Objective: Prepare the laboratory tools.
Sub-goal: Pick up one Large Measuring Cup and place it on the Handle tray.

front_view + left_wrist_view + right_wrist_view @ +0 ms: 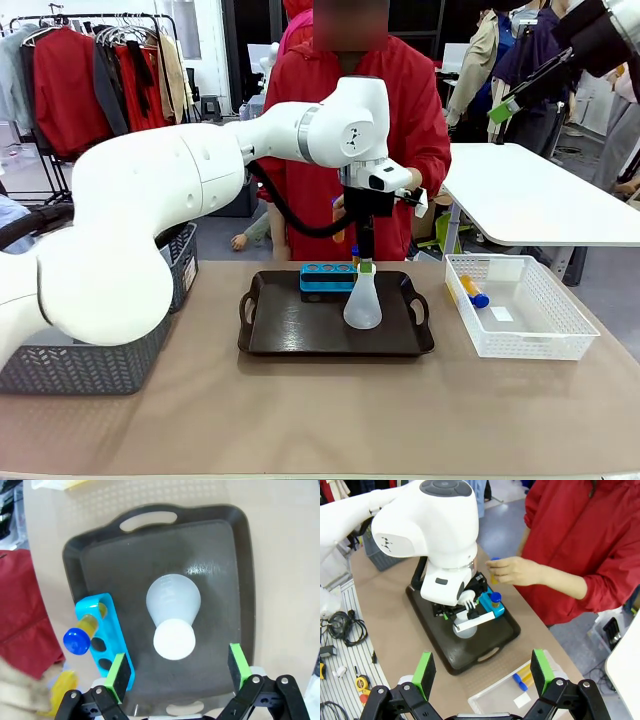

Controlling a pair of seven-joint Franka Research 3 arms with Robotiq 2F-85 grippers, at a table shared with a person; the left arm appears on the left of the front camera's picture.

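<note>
On the black plastic tray with cut-out handles (pixel 300 335), near its middle, we see the translucent white conical flask (pixel 362 303) standing upright. Directly above the tray, the left gripper (pixel 366 267) hangs over the flask with its jaws spread wide. One green pad (pixel 120 674) sits on either side of the flask's neck and neither touches it, so the gripper has hold of nothing.

At the tray's far edge, toward the person, a bright blue tube rack (pixel 327 278) sits with a small orange tube with a blue cap (pixel 82 636) standing in one of its holes. Beyond that far edge, the person's hand (pixel 516 571) holds a second orange, blue-capped tube (pixel 494 560) in the air near the rack.

To the right of the tray, a white mesh basket (pixel 540 345) rests on the table, and we can make out at least one more orange tube (pixel 470 289) lying in it. To the tray's left stands a grey mesh basket (pixel 90 370).

High above the table and well apart from the tray, the right gripper (pixel 482 672) is also spread wide, and we see nothing between its fingers.
</note>
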